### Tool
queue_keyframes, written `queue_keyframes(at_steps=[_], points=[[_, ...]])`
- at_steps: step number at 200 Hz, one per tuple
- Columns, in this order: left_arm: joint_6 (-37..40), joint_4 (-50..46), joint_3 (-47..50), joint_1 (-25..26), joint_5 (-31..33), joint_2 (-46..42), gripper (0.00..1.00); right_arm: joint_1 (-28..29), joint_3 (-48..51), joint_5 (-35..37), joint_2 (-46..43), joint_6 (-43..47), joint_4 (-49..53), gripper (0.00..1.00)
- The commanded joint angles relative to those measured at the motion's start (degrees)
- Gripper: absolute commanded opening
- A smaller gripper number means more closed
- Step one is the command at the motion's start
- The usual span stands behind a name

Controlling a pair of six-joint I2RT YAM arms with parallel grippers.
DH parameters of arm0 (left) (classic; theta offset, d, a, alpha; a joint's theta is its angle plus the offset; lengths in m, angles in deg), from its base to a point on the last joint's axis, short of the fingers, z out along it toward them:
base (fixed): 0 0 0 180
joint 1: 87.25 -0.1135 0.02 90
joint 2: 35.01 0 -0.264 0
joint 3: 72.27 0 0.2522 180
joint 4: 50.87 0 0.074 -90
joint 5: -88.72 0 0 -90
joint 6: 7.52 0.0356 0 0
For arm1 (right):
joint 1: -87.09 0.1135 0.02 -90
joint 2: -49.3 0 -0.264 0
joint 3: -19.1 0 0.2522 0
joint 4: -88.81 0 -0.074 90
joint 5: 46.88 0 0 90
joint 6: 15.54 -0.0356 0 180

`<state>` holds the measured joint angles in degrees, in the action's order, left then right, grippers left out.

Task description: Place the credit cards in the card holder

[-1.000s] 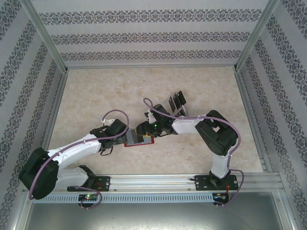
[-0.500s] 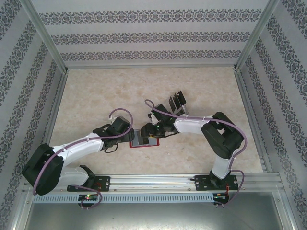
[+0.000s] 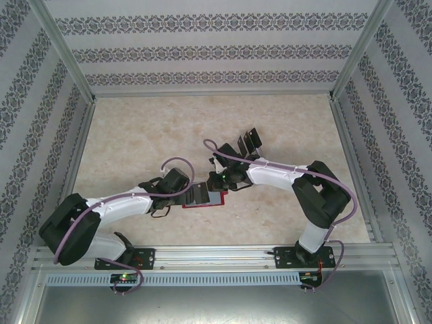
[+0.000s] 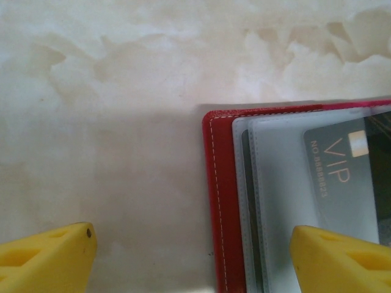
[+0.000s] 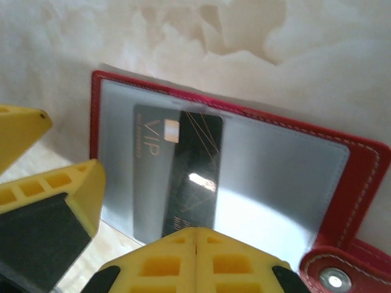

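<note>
The card holder (image 3: 210, 204) is a red wallet lying open on the table, its clear grey sleeves facing up (image 5: 281, 177). A dark credit card (image 5: 194, 171) lies in it, its "VIP" half (image 4: 342, 177) tucked under a sleeve. My right gripper (image 5: 195, 239) is shut, its joined tips over the card's near end. My left gripper (image 4: 195, 259) is open and straddles the wallet's stitched left edge (image 4: 215, 201), one finger (image 4: 49, 259) on the table and the other over the sleeves. More dark credit cards (image 3: 248, 142) stand upright behind.
The standing cards sit in a clear slotted rack (image 3: 255, 159) just behind the right arm. The wallet's snap tab (image 5: 333, 278) lies at its right end. Aluminium rails and patterned walls fence the marble-look table (image 3: 135, 135).
The right gripper's jaws have closed from half open to shut. The left arm has slid right toward the wallet, and the wallet has shifted slightly right.
</note>
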<state>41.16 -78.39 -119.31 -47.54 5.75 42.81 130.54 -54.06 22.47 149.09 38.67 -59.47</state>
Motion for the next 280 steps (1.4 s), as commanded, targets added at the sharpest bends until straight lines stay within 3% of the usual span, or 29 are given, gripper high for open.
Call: queue_keyframes(at_steps=[1, 237, 280], points=[[0.9, -2.5, -1.3, 1.1, 3.1, 0.7, 0.83, 1.3, -1.5, 3.4, -0.3, 2.5, 4.3, 0.01], [-1.0, -1.0, 0.2, 2.1, 3.7, 3.2, 0.82, 5.8, -5.9, 1.0, 8.5, 0.5, 1.3, 0.00], [-1.3, -1.9, 0.2, 2.3, 4.4, 2.8, 0.82, 5.5, -6.4, 2.9, 6.7, 0.2, 1.7, 0.00]])
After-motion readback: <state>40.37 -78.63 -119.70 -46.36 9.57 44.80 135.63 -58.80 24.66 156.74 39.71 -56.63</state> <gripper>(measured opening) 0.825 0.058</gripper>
